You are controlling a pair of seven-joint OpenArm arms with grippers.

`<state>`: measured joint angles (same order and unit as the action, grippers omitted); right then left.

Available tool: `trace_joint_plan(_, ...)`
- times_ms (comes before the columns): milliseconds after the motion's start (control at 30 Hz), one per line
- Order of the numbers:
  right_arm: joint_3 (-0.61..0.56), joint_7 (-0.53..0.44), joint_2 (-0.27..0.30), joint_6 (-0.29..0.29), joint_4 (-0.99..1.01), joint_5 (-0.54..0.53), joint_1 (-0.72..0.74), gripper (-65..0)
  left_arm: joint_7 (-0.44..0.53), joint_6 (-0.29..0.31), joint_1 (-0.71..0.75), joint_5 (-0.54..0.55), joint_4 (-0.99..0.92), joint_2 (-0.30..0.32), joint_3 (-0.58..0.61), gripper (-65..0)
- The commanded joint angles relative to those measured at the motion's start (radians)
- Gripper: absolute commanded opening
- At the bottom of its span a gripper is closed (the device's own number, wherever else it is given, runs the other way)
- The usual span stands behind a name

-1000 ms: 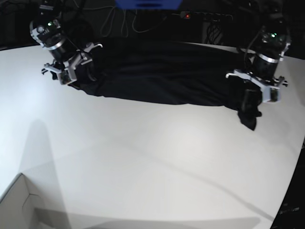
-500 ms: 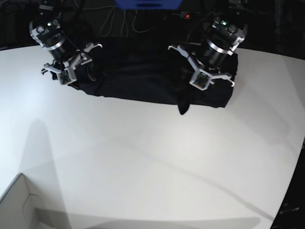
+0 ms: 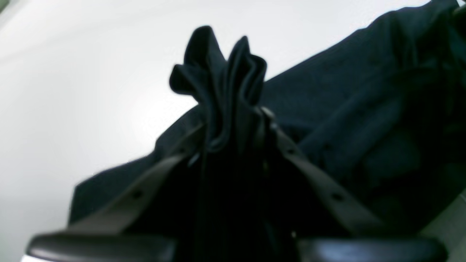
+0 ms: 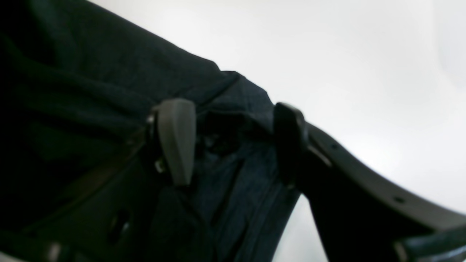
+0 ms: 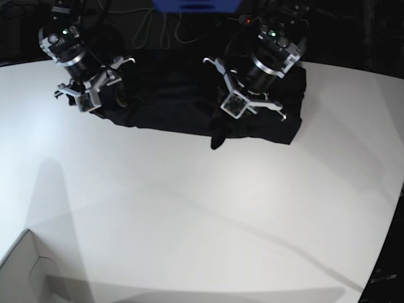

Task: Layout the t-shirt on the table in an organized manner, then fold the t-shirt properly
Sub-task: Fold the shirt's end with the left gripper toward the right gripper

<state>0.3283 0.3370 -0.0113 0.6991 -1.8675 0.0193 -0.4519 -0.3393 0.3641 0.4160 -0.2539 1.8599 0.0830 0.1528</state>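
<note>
Pinched in the left gripper (image 3: 233, 120): a bunched wad of the t-shirt (image 5: 189, 101), folds poking out past the fingertips, jaws pressed close on the cloth. Spread wide, the right gripper (image 4: 229, 142), its pale pad and dark finger straddling a rumpled edge of the shirt, cloth between but not squeezed. Thin, soft, plain black fabric, creased, lying in a long band along the far side of the table (image 5: 189, 208). Smooth, white tabletop. At the near left, a white box corner (image 5: 25, 265).
</note>
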Motion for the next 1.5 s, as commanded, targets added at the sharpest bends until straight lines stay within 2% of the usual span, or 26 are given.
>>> trace_joint_plan(0,0.002,-0.026,0.007,-0.001,-0.017,-0.02,-0.002,-30.2,0.019,0.0,-0.002,0.008,0.01,-0.009,0.003,-54.4)
trace_joint_plan(133,0.002,-0.026,0.009,-0.001,-0.019,-0.02,-0.002,-30.2,0.021,0.0,-0.015,0.017,-0.01,-0.036,0.011,-36.4)
trace_joint_plan(267,0.002,-0.026,0.009,-0.001,-0.019,-0.02,-0.002,-30.2,0.03,0.002,-0.012,0.029,0.024,-0.036,0.038,-30.7)
trace_joint_plan(367,0.03,-0.026,0.003,-0.001,-0.022,-0.02,0.002,-29.9,0.026,0.005,-0.01,0.087,0.085,-0.03,0.046,-29.4)
trace_joint_plan(433,0.059,-0.026,-0.02,-0.001,-0.028,-0.023,0.008,-29.8,0.022,0.009,-0.01,0.13,0.105,-0.024,0.044,-28.8)
trace_joint_plan(567,0.09,-0.026,-0.036,-0.001,-0.037,-0.023,0.011,-29.8,0.022,0.002,-0.01,0.16,0.113,0.013,0.035,-29.1)
trace_joint_plan(633,0.091,-0.026,-0.034,-0.001,-0.037,-0.023,0.011,-29.8,0.022,-0.003,-0.006,0.161,0.111,0.021,-0.006,-29.2)
trace_joint_plan(767,0.091,-0.026,-0.032,-0.001,-0.037,-0.023,0.006,-29.8,0.021,-0.079,0.005,0.161,0.09,-0.038,-0.124,-29.3)
trace_joint_plan(900,0.091,-0.026,-0.032,-0.001,-0.037,-0.023,0.002,-29.9,0.013,-0.098,-0.004,0.16,0.063,-0.07,-0.195,-29.4)
trace_joint_plan(1033,0.091,-0.026,-0.032,-0.001,-0.037,-0.023,0.002,-29.9,-0.105,-0.096,-0.006,0.152,0.033,-0.056,-0.111,-29.4)
trace_joint_plan(1167,0.091,-0.026,-0.032,-0.001,-0.037,-0.023,0.002,-30.0,-0.229,-0.095,0.002,0.16,0.031,-0.007,0.061,-29.4)
trace_joint_plan(1267,0.091,-0.026,-0.032,-0.001,-0.037,-0.023,0.002,-30.1,-0.234,-0.099,0.004,0.16,0.057,0.03,0.161,-29.4)
trace_joint_plan(1467,0.122,-0.026,-0.037,-0.001,-0.037,-0.023,0.003,-30.2,-0.234,-0.096,0.004,0.163,0.111,0.034,0.209,-29.4)
